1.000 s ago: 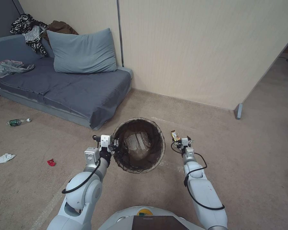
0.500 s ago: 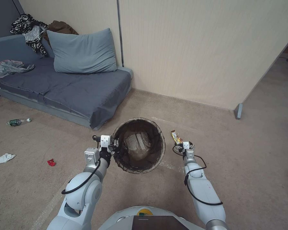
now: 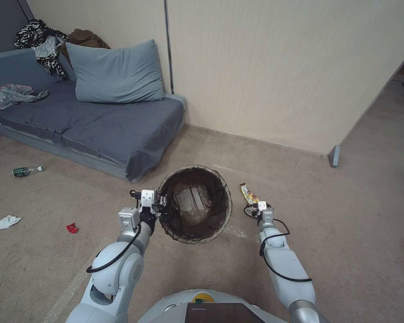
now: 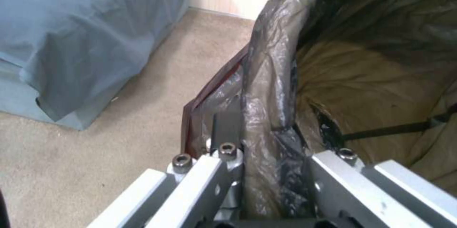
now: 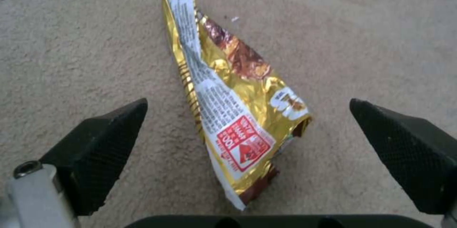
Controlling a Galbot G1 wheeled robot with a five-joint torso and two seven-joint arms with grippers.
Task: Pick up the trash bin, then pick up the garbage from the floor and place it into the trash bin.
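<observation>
The left gripper point(image 3: 160, 207) holds the trash bin point(image 3: 195, 204) by its rim, fingers pinched tight. The right gripper point(image 5: 247, 138) hangs wide open around a gold snack wrapper point(image 5: 228, 89) on the floor. A bottle point(image 3: 25, 171), tissue point(image 3: 6, 222) and red scrap point(image 3: 71, 228) wait.

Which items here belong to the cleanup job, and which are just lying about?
Job:
trash bin, rim held by left gripper
gold snack wrapper between open right gripper
green-labelled bottle
white tissue
red scrap

Lying about:
pillow
clothes
greyish plastic bag
</observation>
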